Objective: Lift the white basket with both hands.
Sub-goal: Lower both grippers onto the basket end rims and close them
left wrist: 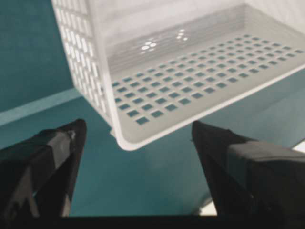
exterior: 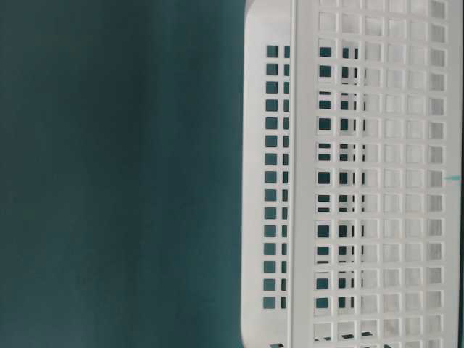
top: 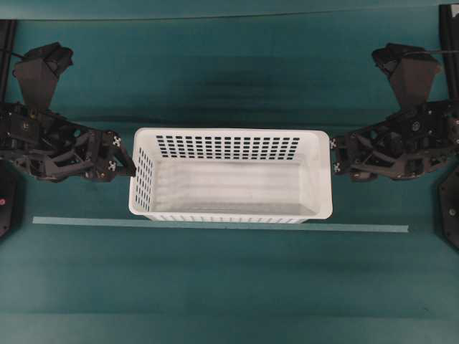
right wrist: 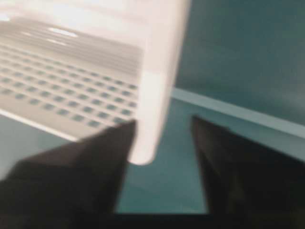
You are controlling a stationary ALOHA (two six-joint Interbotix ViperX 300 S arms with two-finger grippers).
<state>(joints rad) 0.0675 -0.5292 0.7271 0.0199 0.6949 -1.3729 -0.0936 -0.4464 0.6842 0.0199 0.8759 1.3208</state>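
The white basket (top: 229, 175) sits on the teal table with its long sides running left to right; its perforated wall (exterior: 362, 181) fills the right of the table-level view. My left gripper (top: 123, 155) is at the basket's left end, open. In the left wrist view the fingers (left wrist: 57, 152) are spread wide, and the basket's corner (left wrist: 128, 138) lies just ahead of the left gripper (left wrist: 138, 125), untouched. My right gripper (top: 334, 156) is at the right end, open. In the blurred right wrist view the basket's rim (right wrist: 152, 119) stands between the right gripper's (right wrist: 164, 120) fingers, close to the left one.
A pale strip of tape (top: 215, 225) runs across the table just in front of the basket. Black arm bases and mounts stand at the far left (top: 7, 201) and far right (top: 448, 208) edges.
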